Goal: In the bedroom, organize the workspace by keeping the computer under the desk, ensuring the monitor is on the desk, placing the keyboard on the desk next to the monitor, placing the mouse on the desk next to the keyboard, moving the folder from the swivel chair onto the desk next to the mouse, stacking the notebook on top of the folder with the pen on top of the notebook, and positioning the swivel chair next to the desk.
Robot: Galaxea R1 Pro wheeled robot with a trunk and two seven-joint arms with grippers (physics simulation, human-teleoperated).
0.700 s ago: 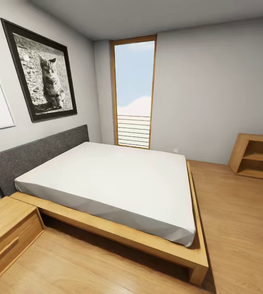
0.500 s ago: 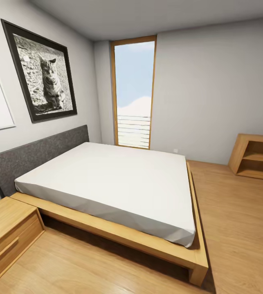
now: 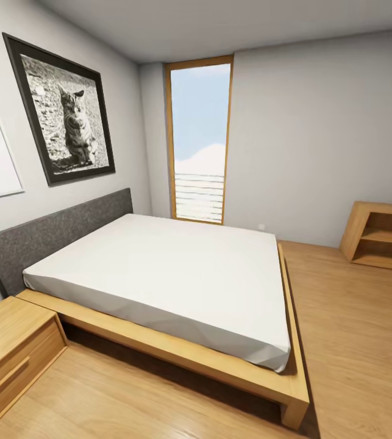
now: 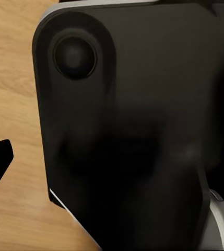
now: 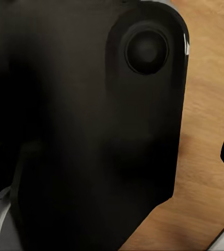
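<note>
One big bed (image 3: 177, 274) sits in the middle of the room on a wood floor (image 3: 354, 341). Nearest, at the low left, is a wood nightstand (image 3: 10, 347) just beside the bed's wood frame. The bed has a white mattress and a grey headboard (image 3: 55, 235) against the left wall. Above the headboard hangs a black-framed picture of a cat (image 3: 64, 113). At the right, well apart from the bed, a low wood shelf (image 3: 381, 235) stands by the far wall. Farthest off is a tall window (image 3: 200, 140) with sky behind it.

Both wrist views show a dark robot part (image 4: 138, 125) up close over wood floor. I cannot tell if the hands are wide or narrow. I cannot tell where the desk things are from these views.
</note>
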